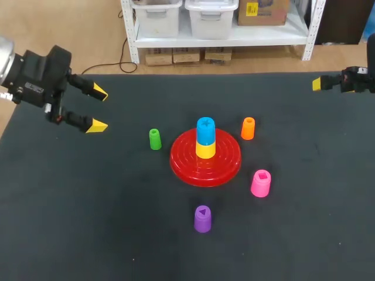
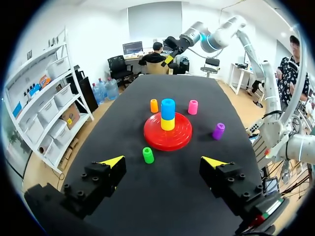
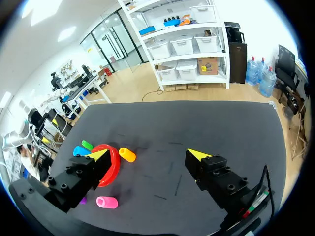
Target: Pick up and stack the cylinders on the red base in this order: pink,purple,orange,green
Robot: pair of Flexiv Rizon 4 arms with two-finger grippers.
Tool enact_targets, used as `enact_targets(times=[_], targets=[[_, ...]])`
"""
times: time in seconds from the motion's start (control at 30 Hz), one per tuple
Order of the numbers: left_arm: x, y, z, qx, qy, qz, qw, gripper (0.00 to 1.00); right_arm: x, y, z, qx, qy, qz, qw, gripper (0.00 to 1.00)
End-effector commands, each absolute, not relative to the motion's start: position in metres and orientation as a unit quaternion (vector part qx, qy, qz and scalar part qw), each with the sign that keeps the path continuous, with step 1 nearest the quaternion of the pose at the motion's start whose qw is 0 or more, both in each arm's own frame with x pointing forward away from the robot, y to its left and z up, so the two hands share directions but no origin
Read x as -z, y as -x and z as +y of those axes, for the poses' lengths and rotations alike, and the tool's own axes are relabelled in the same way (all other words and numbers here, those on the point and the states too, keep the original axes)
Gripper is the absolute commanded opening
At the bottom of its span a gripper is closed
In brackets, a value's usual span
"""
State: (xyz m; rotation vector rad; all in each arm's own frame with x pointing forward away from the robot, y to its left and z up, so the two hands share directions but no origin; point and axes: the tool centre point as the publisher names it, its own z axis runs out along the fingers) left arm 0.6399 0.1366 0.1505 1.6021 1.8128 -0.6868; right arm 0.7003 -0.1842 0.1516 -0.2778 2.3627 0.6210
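The red base (image 1: 225,167) lies mid-table with a yellow cylinder (image 1: 205,150) and a blue cylinder (image 1: 205,130) stacked on it. Around it stand the green cylinder (image 1: 154,139), orange cylinder (image 1: 248,128), pink cylinder (image 1: 261,183) and purple cylinder (image 1: 203,219). My left gripper (image 1: 97,109) hovers open at the far left, well clear of the green cylinder (image 2: 148,155). My right gripper (image 1: 319,84) sits at the far right edge, open and empty (image 3: 147,155). In the right wrist view the orange cylinder (image 3: 127,155) and pink cylinder (image 3: 107,202) lie ahead near the base (image 3: 114,167).
The black table mat (image 1: 88,205) stretches wide in front and to both sides of the base. My right arm (image 2: 211,37) shows beyond the table's far end in the left wrist view.
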Motion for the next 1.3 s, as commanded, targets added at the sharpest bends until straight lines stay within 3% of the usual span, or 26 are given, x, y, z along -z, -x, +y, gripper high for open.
enact_targets(times=[0.03,0.3,0.83,1.3], targets=[[-0.15,-0.639,0.137,0.259,-0.606,0.686,0.31,1.0,-0.171,-0.694,-0.176,-0.21,0.179,0.894,0.354,1.0],[-0.15,-0.639,0.137,0.259,-0.606,0.686,0.31,1.0,-0.179,-0.659,-0.147,-0.129,0.341,0.894,0.259,1.0],[-0.15,-0.639,0.137,0.259,-0.606,0.686,0.31,1.0,-0.173,-0.64,-0.138,-0.109,0.357,0.897,0.238,1.0],[-0.15,-0.639,0.137,0.259,-0.606,0.686,0.31,1.0,-0.119,-0.599,-0.074,-0.104,0.406,0.898,0.132,1.0]])
